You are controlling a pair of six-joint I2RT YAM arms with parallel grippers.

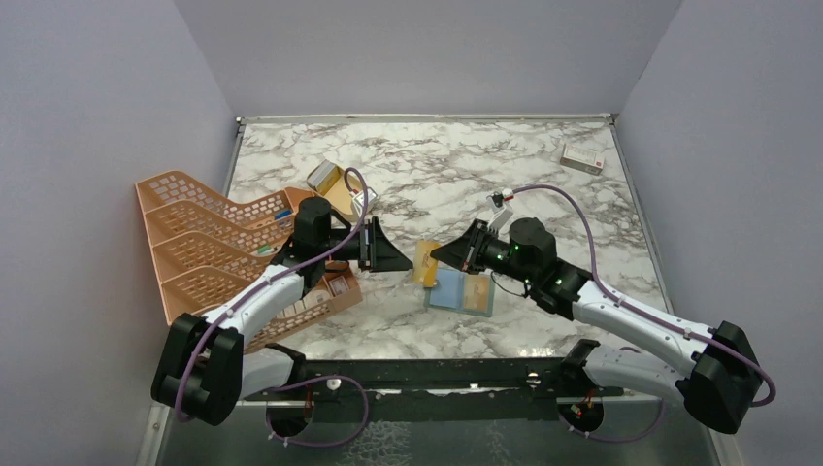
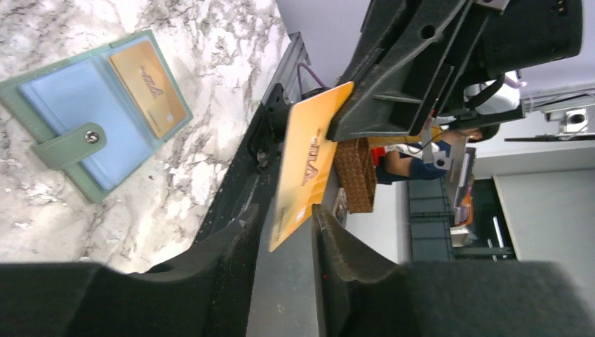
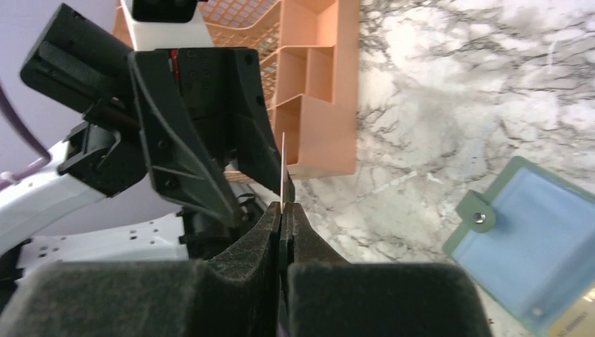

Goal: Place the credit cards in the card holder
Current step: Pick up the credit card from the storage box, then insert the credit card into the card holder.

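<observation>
Between the fingertips of the right gripper (image 3: 283, 208): clamped tight on one short end of a credit card (image 2: 309, 161), which sits edge-on, clear of the worktop (image 1: 437, 175). Just beyond, the card's other end sits between the fingers of the left gripper (image 2: 286, 217). Its jaws are part open with slack either side as far as I can tell, so the right side carries it. Card looks thin, light, stiff but springy, with slick faces. Pinch the flat faces near one end, leave the leading edge free for the slot. Below the right gripper, the card holder (image 1: 463, 291) lies open flat on the worktop, second card (image 2: 147, 88) already in one pocket. Holder looks soft and light, so it will likely slide under a push; pin it. Behind the left gripper: orange basket (image 1: 209, 248). Far beyond the right gripper: white box (image 1: 582, 157).
</observation>
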